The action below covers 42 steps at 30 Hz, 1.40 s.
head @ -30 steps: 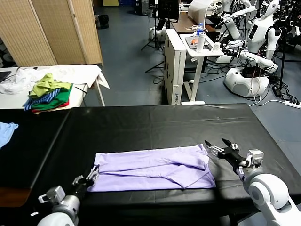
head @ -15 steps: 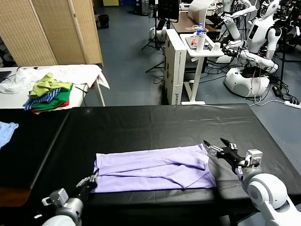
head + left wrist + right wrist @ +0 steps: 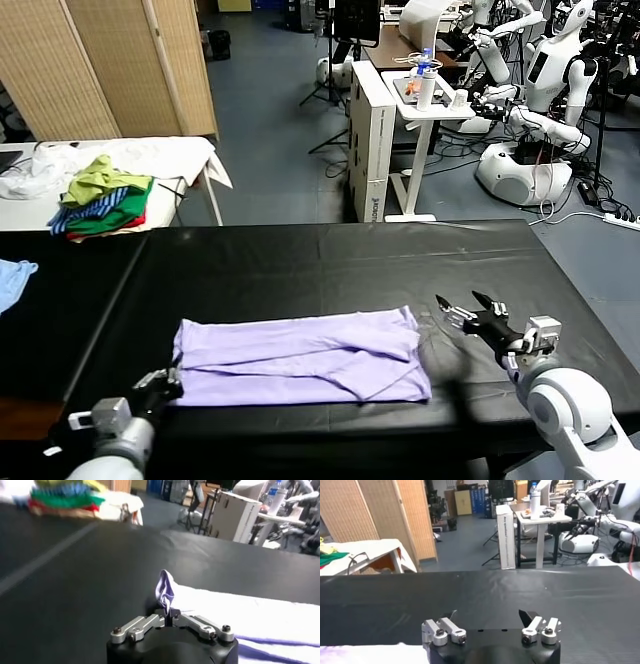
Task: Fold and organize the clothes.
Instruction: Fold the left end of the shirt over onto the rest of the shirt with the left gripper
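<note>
1. A lavender T-shirt (image 3: pixel 300 357) lies folded into a long flat band near the front edge of a black worktop (image 3: pixel 330 260), its length running across the robot's front.
2. The left tool (image 3: pixel 160 384) sits at about the middle of the shirt's left end, closed on a pinch of the fabric; in the left wrist view that pinch (image 3: pixel 165 591) stands up in a small peak between the shut fingers.
3. The right tool (image 3: pixel 463 308) hovers over bare worktop just beside the shirt's right end, its two fingers spread wide and holding nothing; the right wrist view shows the spread fingertips (image 3: pixel 526 617) with only black surface ahead.
4. A light blue garment (image 3: pixel 14 280) lies at the worktop's far left edge, well apart from the shirt.
5. Behind the worktop, a white-covered side table (image 3: pixel 170 160) carries a pile (image 3: pixel 105 197) of green, striped and red clothes.
6. A wicker screen (image 3: pixel 110 65) stands behind that table.
7. Farther back, a white cart (image 3: pixel 430 100) holds bottles, and other white robots (image 3: pixel 545 90) stand among floor cables to the right.
</note>
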{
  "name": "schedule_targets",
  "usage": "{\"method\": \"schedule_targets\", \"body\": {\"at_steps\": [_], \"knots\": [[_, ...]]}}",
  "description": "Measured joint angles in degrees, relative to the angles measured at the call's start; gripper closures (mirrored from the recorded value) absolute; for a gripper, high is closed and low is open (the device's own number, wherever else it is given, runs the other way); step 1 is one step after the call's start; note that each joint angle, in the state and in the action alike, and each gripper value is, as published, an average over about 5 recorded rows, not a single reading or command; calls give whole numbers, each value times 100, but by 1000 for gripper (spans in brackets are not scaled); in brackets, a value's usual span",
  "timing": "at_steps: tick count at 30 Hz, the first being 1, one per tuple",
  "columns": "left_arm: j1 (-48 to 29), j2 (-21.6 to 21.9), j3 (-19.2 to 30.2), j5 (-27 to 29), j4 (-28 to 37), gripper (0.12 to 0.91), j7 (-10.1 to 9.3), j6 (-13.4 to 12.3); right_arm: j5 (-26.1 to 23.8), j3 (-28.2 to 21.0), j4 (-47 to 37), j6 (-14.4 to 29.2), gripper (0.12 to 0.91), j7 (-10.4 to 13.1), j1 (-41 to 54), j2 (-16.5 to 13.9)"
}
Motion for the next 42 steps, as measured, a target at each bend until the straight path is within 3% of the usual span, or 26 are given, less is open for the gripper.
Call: {"method": "schedule_targets", "body": {"at_steps": [4,9,22,33,42], "knots": [[78,358,-309,-190,18,847,-102,8,-30,1,-1,12,118,-1,-30,46],[14,355,-248,-529,-197,847,-418,62,-123,-7,34,14,118,0,-91,125],[-411,-694,1498,-1871,-1008,847,-1222,575,-315,306,108,46,118,-4,-458,276],[-720,-994,2626,-2426,-1218,847,-1457,769,-522,308,89,60,118,-12,-591,392],[-878,-1070,2990,-2537,-1078,847,-1378,837,-626,226,87,52,118,-9,-590,450]]}}
